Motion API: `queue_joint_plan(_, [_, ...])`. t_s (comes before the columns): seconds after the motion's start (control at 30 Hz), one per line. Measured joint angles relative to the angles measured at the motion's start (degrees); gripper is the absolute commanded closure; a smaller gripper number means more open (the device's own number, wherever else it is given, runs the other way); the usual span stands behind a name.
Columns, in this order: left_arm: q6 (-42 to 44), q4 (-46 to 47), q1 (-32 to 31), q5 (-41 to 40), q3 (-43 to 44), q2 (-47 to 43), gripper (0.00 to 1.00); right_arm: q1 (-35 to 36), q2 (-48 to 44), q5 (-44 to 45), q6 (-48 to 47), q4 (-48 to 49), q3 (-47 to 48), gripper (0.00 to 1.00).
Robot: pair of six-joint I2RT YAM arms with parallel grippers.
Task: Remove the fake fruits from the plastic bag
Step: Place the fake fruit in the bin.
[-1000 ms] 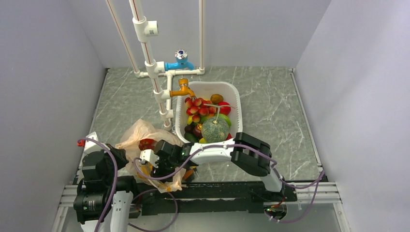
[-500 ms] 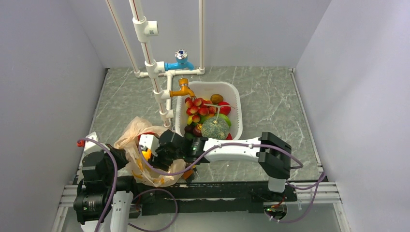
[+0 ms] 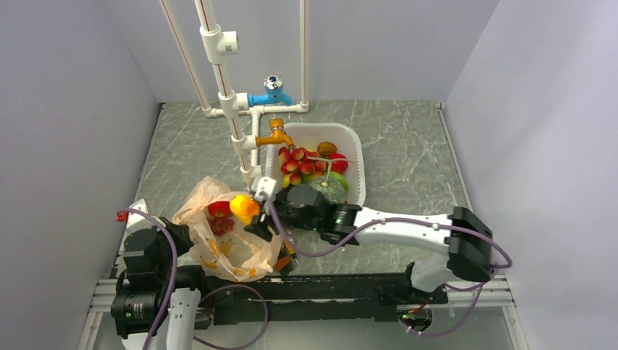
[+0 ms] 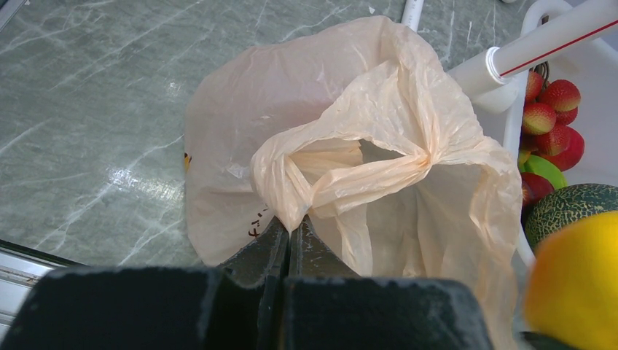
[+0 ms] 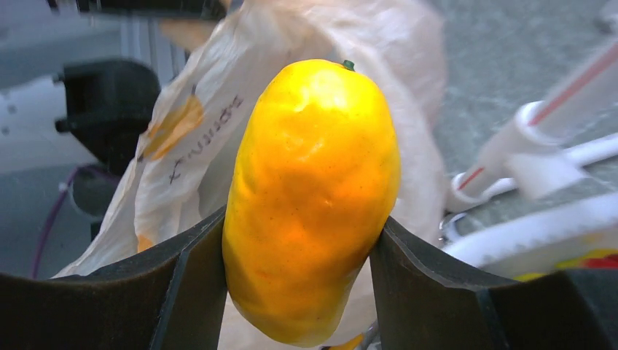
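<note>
The beige-tan plastic bag (image 3: 218, 248) lies crumpled at the near left, and its mouth shows in the left wrist view (image 4: 379, 157). My left gripper (image 4: 290, 227) is shut on a fold of the bag's rim. My right gripper (image 3: 251, 213) is shut on a yellow-orange oval fruit (image 5: 313, 182) and holds it above the bag's right edge (image 3: 243, 207). A red round fruit (image 3: 218, 210) shows inside the bag. The netted melon (image 4: 576, 208) lies in the white basin (image 3: 353, 146), partly behind my right arm.
The basin holds small red fruits (image 3: 297, 162) and green ones. White pipes (image 3: 240, 138) with an orange tap (image 3: 277, 134) and a blue valve (image 3: 268, 95) stand just behind the bag and basin. Grey walls close both sides.
My right gripper has come up out of the bag with the yellow-orange fruit and moved back. The bag has opened wider. The left gripper has kept its hold.
</note>
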Motion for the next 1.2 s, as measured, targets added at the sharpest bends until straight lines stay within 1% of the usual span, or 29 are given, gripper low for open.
queue_joint_plan(0.07, [0.00,0.02,0.00,0.00,0.00,0.00,1.00,-1.75,-3.82,-0.07,1.46,3.82,-2.71,1.00])
queue_joint_plan(0.13, [0.00,0.04,0.00,0.00,0.00,0.00,1.00,-3.91,-6.64,-0.37,3.19,6.75,-4.61,1.00])
queue_joint_plan(0.27, [0.02,0.11,0.00,0.00,0.00,0.00,1.00,-8.04,-8.57,-0.90,6.95,11.08,-7.17,1.00])
queue_joint_plan(0.4, [0.02,0.22,0.00,0.02,0.00,0.02,1.00,-10.51,-8.61,2.23,8.85,10.64,-8.66,1.00])
queue_joint_plan(0.5, [0.02,0.37,0.00,0.20,0.00,0.02,1.00,-11.19,-8.61,7.28,8.94,8.70,-8.81,0.96])
queue_joint_plan(0.73, [0.02,0.37,0.00,0.28,0.00,0.02,1.00,-14.03,-7.89,14.60,8.70,3.04,-8.96,0.78])
queue_joint_plan(0.8, [0.02,0.37,0.02,0.28,0.00,0.02,1.00,-14.36,-6.75,16.02,8.50,1.86,-8.90,0.70])
queue_joint_plan(1.03, [0.02,0.37,0.07,0.33,0.00,0.02,1.00,-14.19,0.00,17.49,7.65,-2.08,-5.01,0.49])
queue_joint_plan(1.1, [0.02,0.37,0.07,0.33,0.00,0.02,1.00,-14.19,1.18,17.44,7.50,-2.80,-4.22,0.41])
queue_joint_plan(1.2, [0.02,0.37,0.07,0.33,0.00,0.02,1.00,-14.19,1.55,17.44,7.41,-3.41,-3.78,0.26])
